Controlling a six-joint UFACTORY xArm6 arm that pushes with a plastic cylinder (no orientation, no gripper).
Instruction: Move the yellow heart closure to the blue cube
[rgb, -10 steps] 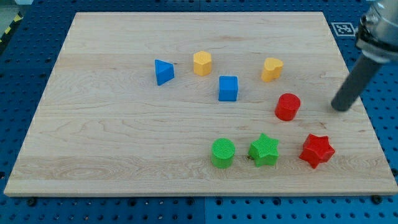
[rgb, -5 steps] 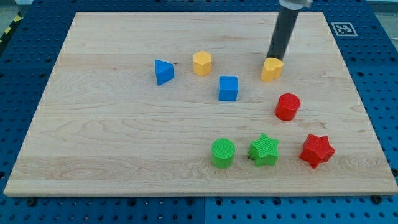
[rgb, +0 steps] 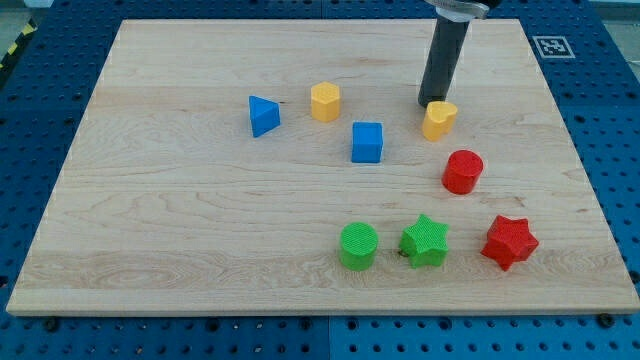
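Wooden board (rgb: 200, 220) on blue pegboard, and my tip (rgb: 427, 103), a bare rod with no fingers, touches the yellow heart (rgb: 438, 119) from its upper left, the blue cube (rgb: 367, 142) lying left of the heart, so the next push wants repositioning to the heart's right, with open board between them.

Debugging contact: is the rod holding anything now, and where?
Nothing is held. My tip sits at the top-left edge of the yellow heart; whether it touches cannot be told.

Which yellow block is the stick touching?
The yellow heart, at the view's right; my tip sits against its top-left edge. The other yellow block stands apart.
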